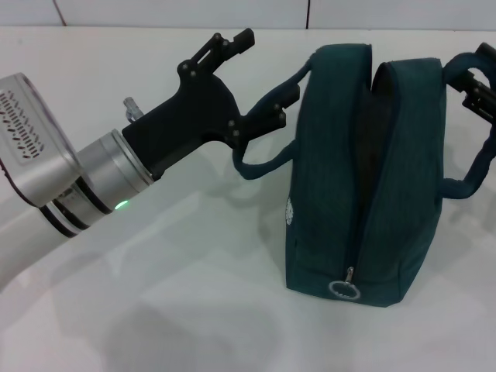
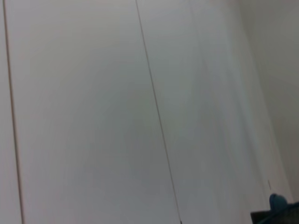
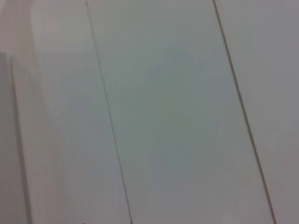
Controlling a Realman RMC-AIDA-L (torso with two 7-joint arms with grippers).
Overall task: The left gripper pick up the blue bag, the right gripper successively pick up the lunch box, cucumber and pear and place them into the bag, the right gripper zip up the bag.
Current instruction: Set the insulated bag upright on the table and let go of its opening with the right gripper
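The blue bag (image 1: pixel 364 170) stands upright on the white table (image 1: pixel 170 294), its top zipper open and the ring pull (image 1: pixel 343 289) low at its near end. My left gripper (image 1: pixel 262 74) is open beside the bag's left side, with its lower finger (image 1: pixel 275 112) against the left handle strap (image 1: pixel 260 159). My right gripper (image 1: pixel 477 85) shows only partly at the frame's right edge, by the right handle strap (image 1: pixel 469 186). A sliver of blue fabric (image 2: pixel 278 202) appears in the left wrist view. The lunch box, cucumber and pear are out of view.
The table runs back to a white panelled wall (image 1: pixel 178 12). Both wrist views show mostly pale panels with thin seams (image 2: pixel 156 112) (image 3: pixel 105 112).
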